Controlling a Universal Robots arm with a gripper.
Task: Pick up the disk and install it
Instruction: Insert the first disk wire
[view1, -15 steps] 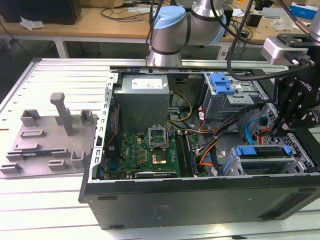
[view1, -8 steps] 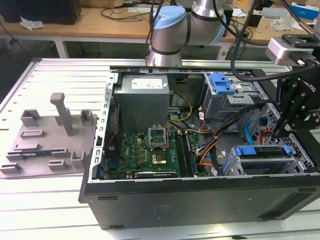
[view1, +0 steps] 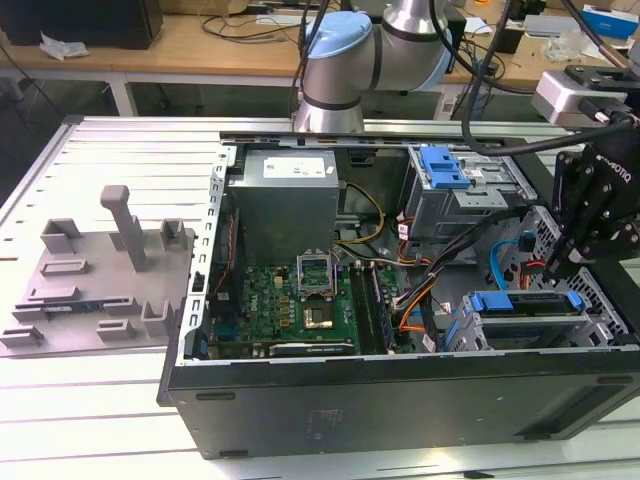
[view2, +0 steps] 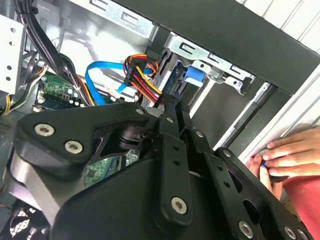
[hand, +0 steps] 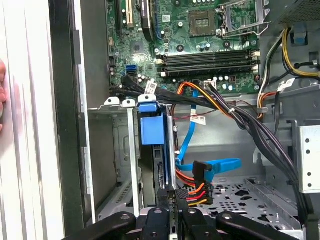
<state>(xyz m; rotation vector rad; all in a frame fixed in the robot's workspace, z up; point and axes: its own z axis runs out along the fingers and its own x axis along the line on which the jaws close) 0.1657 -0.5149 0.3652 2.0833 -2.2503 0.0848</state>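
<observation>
1. Nearest: the gripper (hand: 172, 200). Its jaws were drawn narrow, almost together, with something thin between them. The tips lay at the near end of the disk.
2. The disk (hand: 152, 131) stood on edge in the metal bay (hand: 117, 165), at the case's (view1: 400, 400) corner on the exterior view's right. Its blue frame showed along the exposed edge.
3. The power plug (hand: 192, 192), with orange and red wires, sat just beside the tips. A blue data cable (hand: 220, 165) looped past it. We could not tell whether either was joined to the disk.
4. A person's hands held a small object over the table, clear of the case.
5. The motherboard (hand: 200, 35) lay beyond the bay, on the case floor.
6. Farthest: the grey fixture plate (view1: 90, 270) lay on the table (view1: 100, 420), beside the case's side wall at the exterior view's left.

We judged the pick-up done and the install step in hand, near its end. Seating called for a straight push along the bay, with the tips kept off the plug and cables.
</observation>
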